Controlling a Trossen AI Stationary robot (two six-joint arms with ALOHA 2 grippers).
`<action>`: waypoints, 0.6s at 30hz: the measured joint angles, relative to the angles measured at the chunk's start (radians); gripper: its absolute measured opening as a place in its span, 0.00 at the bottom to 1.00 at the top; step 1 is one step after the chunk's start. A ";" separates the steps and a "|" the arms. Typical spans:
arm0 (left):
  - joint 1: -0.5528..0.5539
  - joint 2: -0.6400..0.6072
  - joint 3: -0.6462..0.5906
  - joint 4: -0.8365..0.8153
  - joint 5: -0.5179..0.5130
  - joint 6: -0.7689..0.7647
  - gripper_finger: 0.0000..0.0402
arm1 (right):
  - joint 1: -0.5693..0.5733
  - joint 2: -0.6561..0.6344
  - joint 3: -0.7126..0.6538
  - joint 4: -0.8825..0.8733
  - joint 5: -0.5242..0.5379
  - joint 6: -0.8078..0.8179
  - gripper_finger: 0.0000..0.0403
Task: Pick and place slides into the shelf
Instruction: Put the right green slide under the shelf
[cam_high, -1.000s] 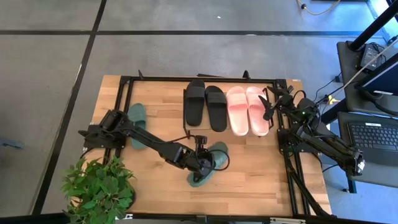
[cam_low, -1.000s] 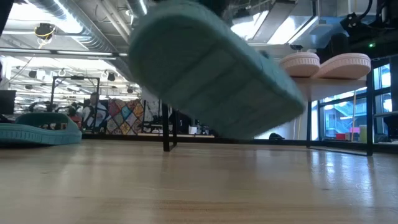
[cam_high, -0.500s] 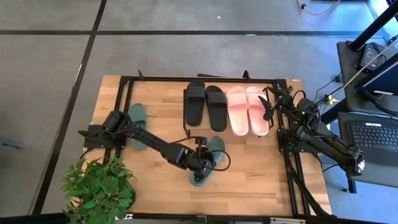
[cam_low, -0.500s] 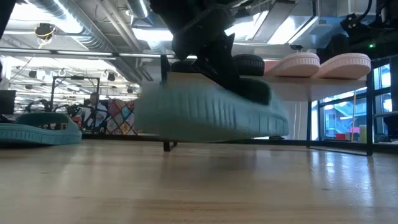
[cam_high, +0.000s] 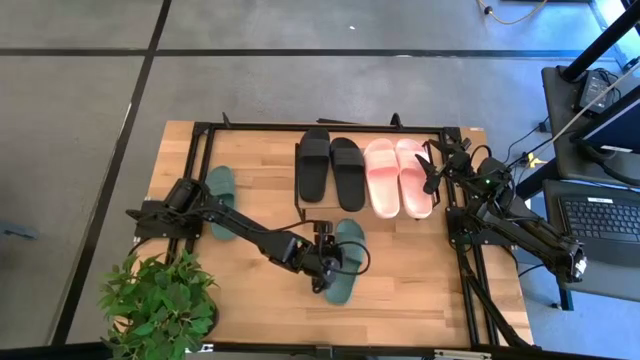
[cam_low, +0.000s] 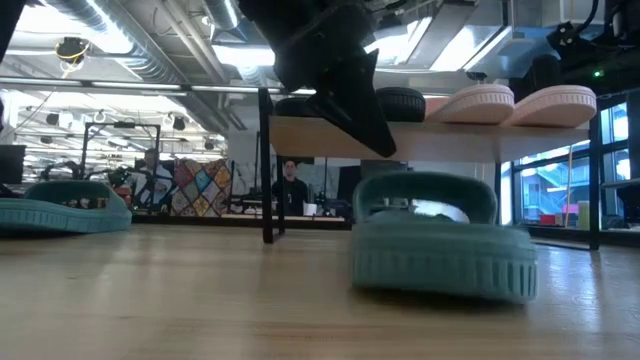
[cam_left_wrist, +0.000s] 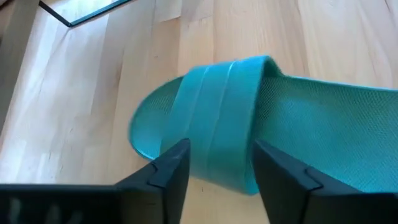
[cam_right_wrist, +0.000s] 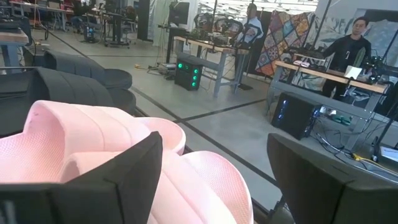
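Dropped from its earlier tilt, the dark green slide (cam_high: 345, 262) now lies flat at lower centre, outside the shelf (cam_high: 300, 128), the left gripper (cam_high: 322, 268) parted astride its strap, perhaps to regrip; the right gripper (cam_high: 432, 172) waits open by the pink pair (cam_high: 397, 176).

Count on my worktop (cam_high: 420, 265): two black slides (cam_high: 329, 170), two pink slides (cam_high: 397, 176), two green slides (cam_high: 343, 262). One shelf (cam_high: 250, 127), one potted plant (cam_high: 158, 303).

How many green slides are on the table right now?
2. One green slide lies near the table's left edge by the left arm's base; the other lies mid-table under the left end effector. None seem hidden.
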 joint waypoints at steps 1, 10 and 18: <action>0.000 -0.004 0.000 -0.009 -0.002 0.000 0.43 | 0.000 0.000 0.000 0.000 0.000 0.000 0.71; -0.028 -0.176 0.000 -0.125 -0.008 -0.014 0.48 | 0.000 0.000 0.011 -0.002 0.000 -0.001 0.71; -0.005 -0.413 0.000 -0.152 -0.017 0.029 0.48 | 0.000 0.000 0.101 -0.047 -0.001 -0.004 0.71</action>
